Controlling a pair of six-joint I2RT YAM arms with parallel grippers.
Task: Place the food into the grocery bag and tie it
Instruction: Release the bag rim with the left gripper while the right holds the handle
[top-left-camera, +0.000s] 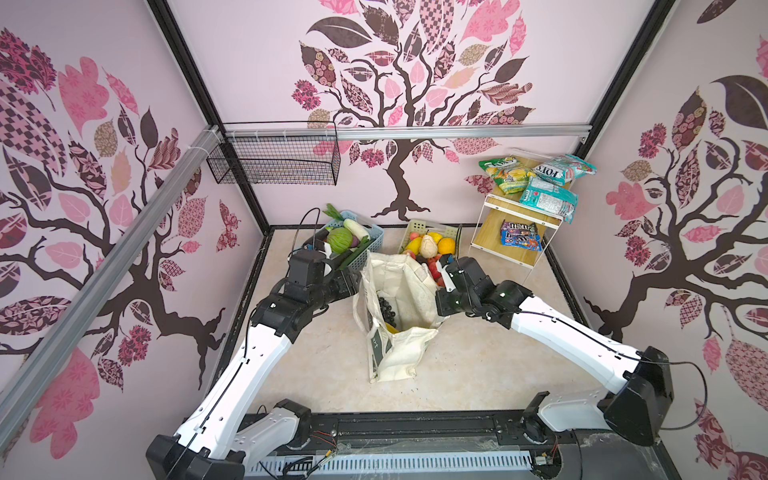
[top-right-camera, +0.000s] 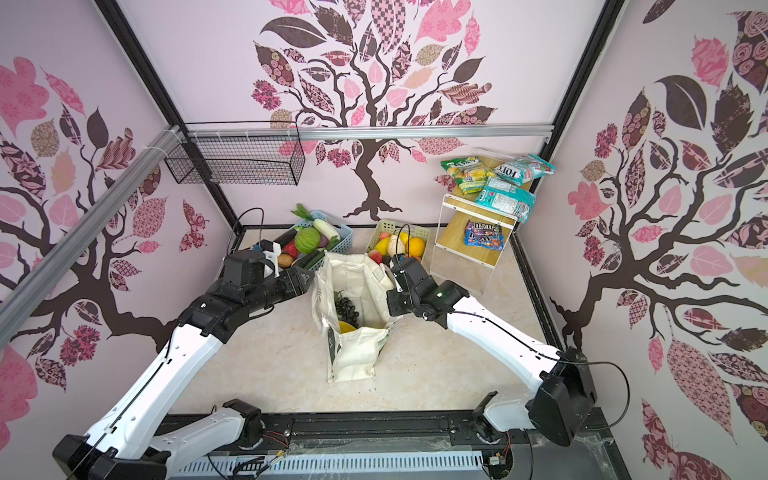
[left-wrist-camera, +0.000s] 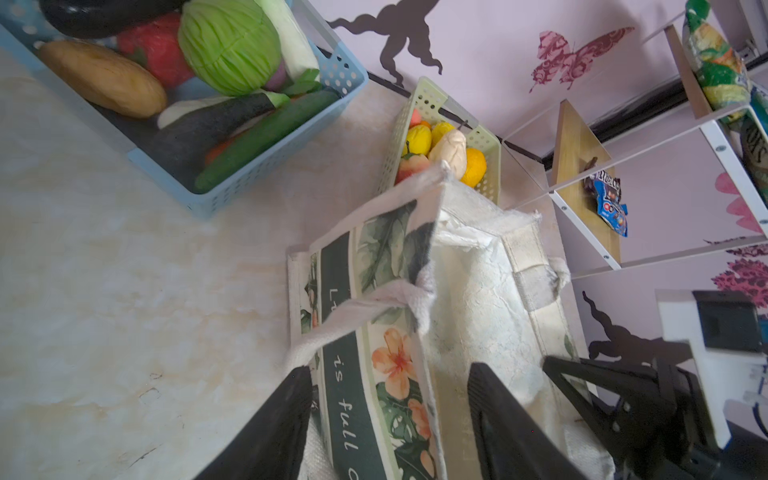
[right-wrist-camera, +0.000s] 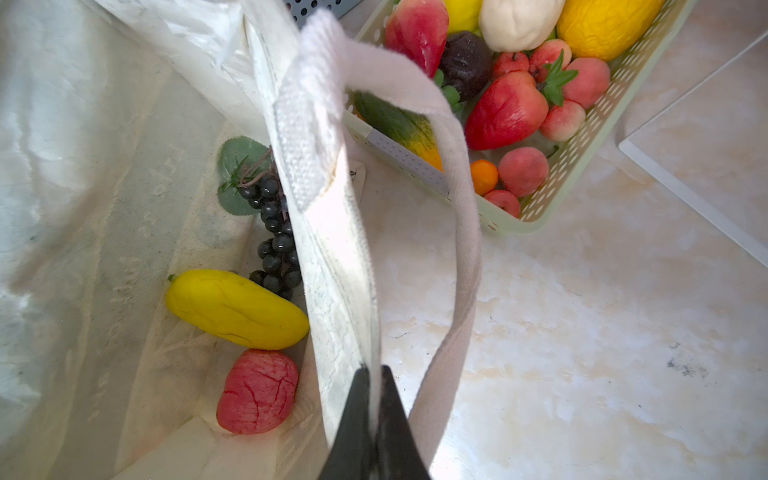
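Grocery bag (top-left-camera: 399, 361): cream canvas tote, dark green floral panel with white lettering, stands open on the table (top-left-camera: 478, 374) between both arms; grape bunch (right-wrist-camera: 274, 237), banana (right-wrist-camera: 237, 309) and a red fruit (right-wrist-camera: 257, 390) lie on its floor. Right gripper (right-wrist-camera: 372, 370) pinched tight on the bag's cream rim beside a loop handle (right-wrist-camera: 457, 208). Left gripper (left-wrist-camera: 388, 372) parted wide astride the printed wall, seemingly gripping nothing.

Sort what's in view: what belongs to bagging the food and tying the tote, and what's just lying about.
For the job: grocery bag, grape bunch, banana, red fruit.

Lying about: cabbage, radish, blue M&M's packet, Fox's candy bags, brown M&M's packet, wire basket.
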